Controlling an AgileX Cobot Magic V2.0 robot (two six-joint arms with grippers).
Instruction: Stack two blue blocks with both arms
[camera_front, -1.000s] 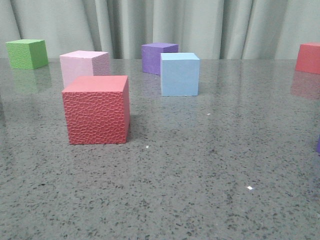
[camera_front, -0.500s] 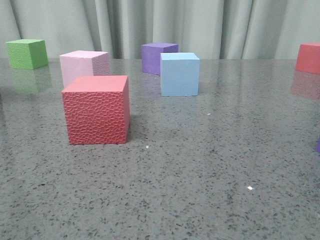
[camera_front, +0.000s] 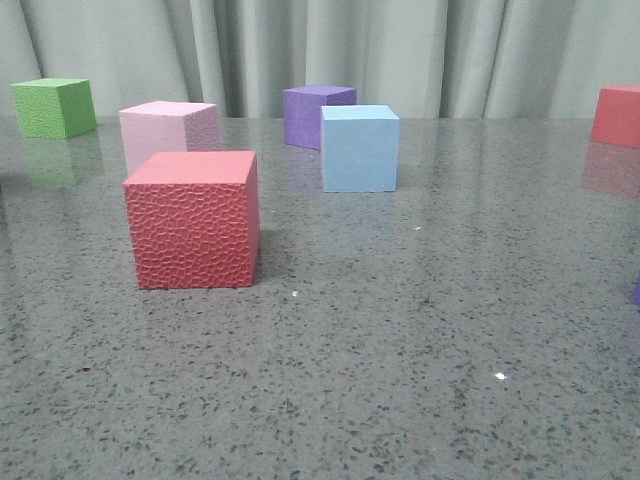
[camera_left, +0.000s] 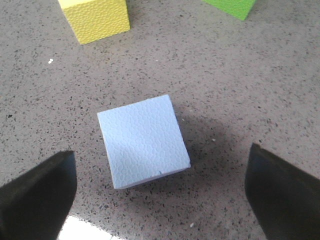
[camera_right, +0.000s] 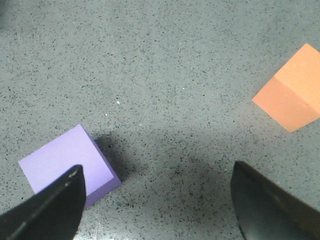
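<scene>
Front view — nothing has visibly shifted since.

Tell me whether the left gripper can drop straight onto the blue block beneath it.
Probably yes. In the left wrist view the blue block lies between the open left gripper fingers, untouched, with bare table around it. The yellow cube and green cube sit well clear.

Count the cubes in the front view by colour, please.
red cubes: 2
green cube: 1
pale pink cube: 1
purple cube: 1
blue cube: 1
Total: 6
</scene>
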